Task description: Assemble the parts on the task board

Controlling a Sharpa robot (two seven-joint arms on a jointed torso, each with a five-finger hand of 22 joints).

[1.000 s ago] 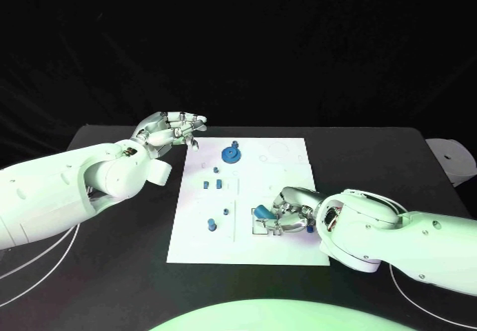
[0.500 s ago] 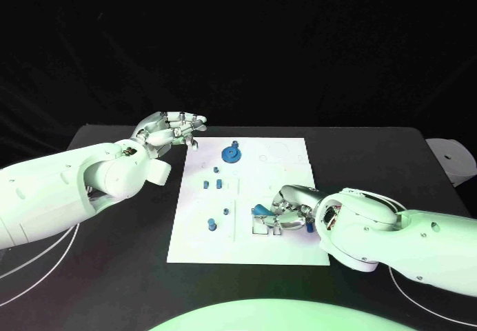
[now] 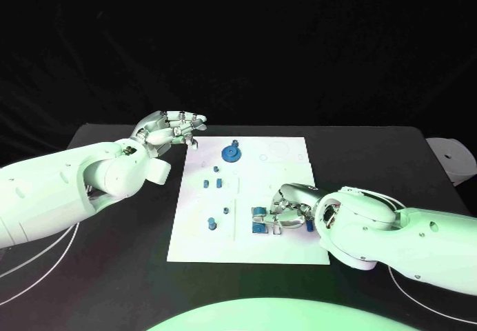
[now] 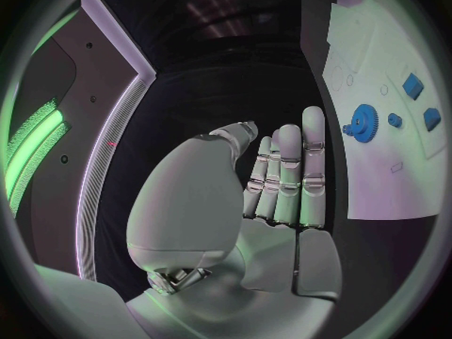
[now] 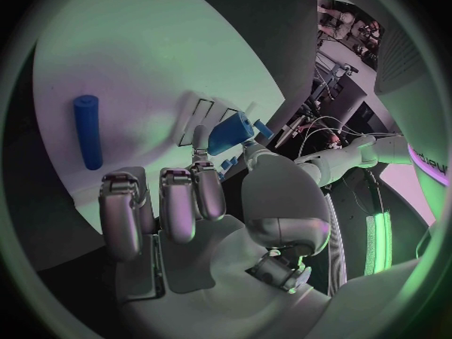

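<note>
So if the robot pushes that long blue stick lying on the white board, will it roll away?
Probably. The blue stick looks round and smooth and lies flat on the task board, so a sideways nudge would likely roll it. It looks stiff, not bendy, and probably light.

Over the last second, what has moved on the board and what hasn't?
The right hand has stayed nearly in place with its blue part over the outlined slots on the task board, holding it throughout. The left hand stays raised off the board's far left corner, holding nothing. The blue gear and the other blue parts have not shifted.
</note>
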